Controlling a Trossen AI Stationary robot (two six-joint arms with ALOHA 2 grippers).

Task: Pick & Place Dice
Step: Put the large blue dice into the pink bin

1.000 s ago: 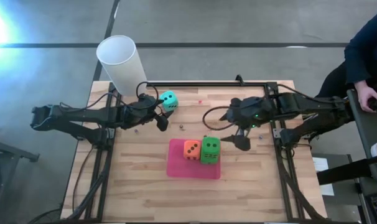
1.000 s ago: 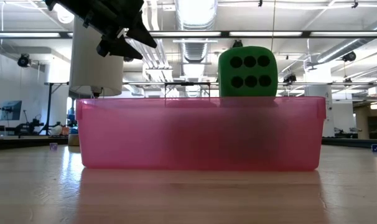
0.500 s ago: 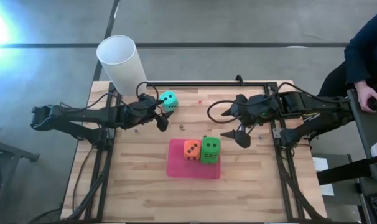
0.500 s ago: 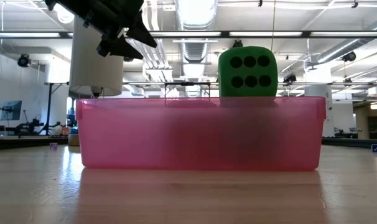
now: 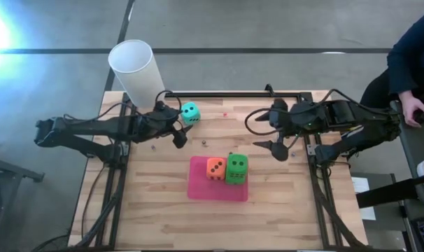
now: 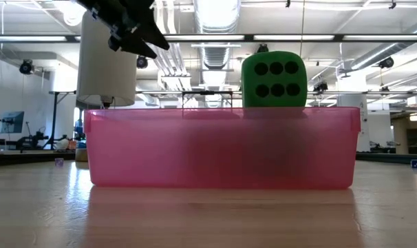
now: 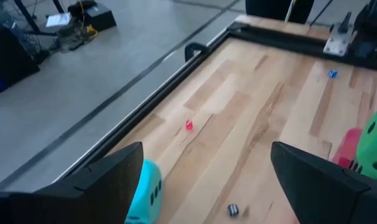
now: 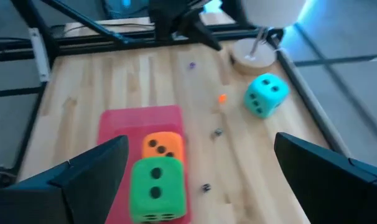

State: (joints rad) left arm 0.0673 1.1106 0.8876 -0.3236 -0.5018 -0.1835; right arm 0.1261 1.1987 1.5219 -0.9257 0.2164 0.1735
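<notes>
High view: teal die (image 5: 190, 113) sits loose on the surface (image 5: 156, 203) in the upper-middle left of the frame, just beside the left tool (image 5: 178, 130), whose fingers are spread wide and hold nothing. Left wrist view confirms it: the die shows at one finger's edge, not between the two. Risk 1: if the left tool closes from this offset, one finger would likely strike the die's side and push or roll it away from the black rail at the surface's far edge; it looks soft, so a corner pinch could also squirt it out. Risk 2: the white lamp (image 5: 135, 66) stands at the upper-left corner, near the left arm; a wide swing could tip it. Risk 3: tiny loose bits lie scattered on the surface near the die and could get under a finger. Right tool (image 5: 273, 146) hovers right of centre, wide and empty, near the pink tray (image 5: 198, 187). Tray contents: orange die (image 5: 215, 168) and a green die (image 5: 236, 169), touching side by side; in the low view the green one rises above the rim, so it may be resting on something hidden, cannot tell what.
</notes>
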